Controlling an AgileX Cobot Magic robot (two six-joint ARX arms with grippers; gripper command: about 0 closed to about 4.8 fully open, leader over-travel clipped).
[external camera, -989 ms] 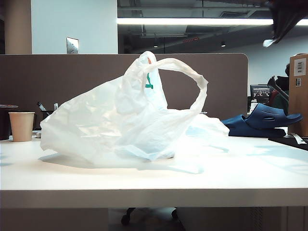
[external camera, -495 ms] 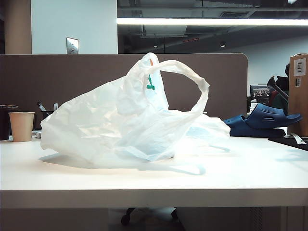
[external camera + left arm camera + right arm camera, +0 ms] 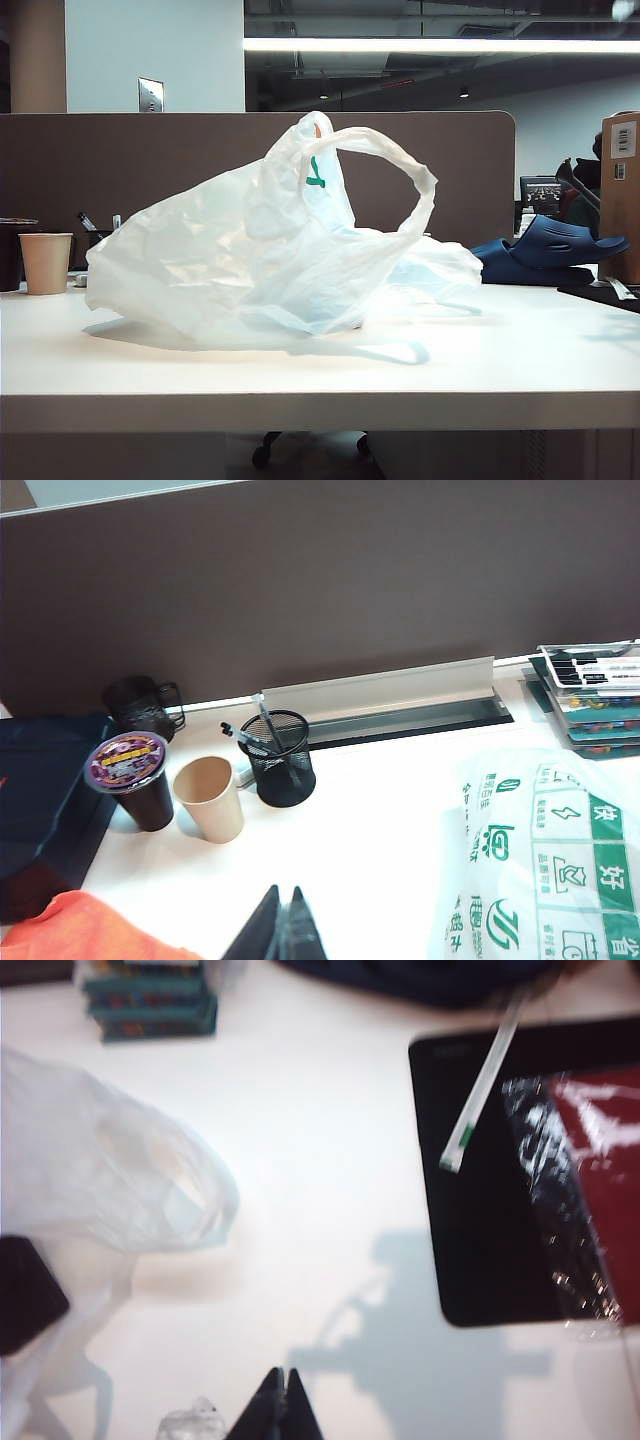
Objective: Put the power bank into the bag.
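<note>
left gripper nearly closed, right (image 3: 279,1405) closed empty, both above table (image 3: 520,370), bag (image 3: 250,250) between

- The left pincer (image 3: 282,927) showed only its two dark fingertips at the edge of the left wrist view, nearly together with a narrow gap between them.
- It hung above the desk (image 3: 370,820), clear of its surface.
- The right pincer (image 3: 277,1406) was closed and empty, its tips meeting in a point.
- It also hung above the desk.
- Only the tip of the right pincer appeared in the exterior view, in the top right corner.
</note>
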